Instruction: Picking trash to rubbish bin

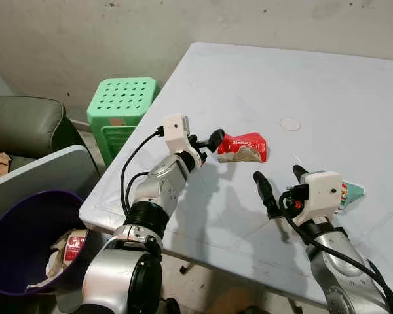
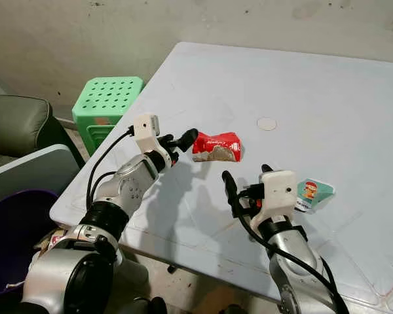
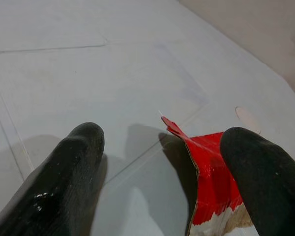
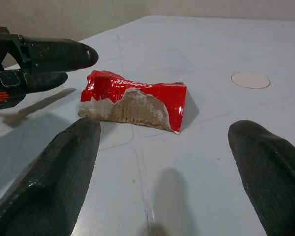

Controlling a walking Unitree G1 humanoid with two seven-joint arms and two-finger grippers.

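Left eye view: one red carton, one teal wrapper.

On the one pale table lie two pieces of trash: one torn red box and one small teal packet, plus one round pale disc. Two grippers are over it, the left gripper and the right gripper, each with two black fingers. Beside the table stand one green stool, one purple rubbish bin and one grey chair.
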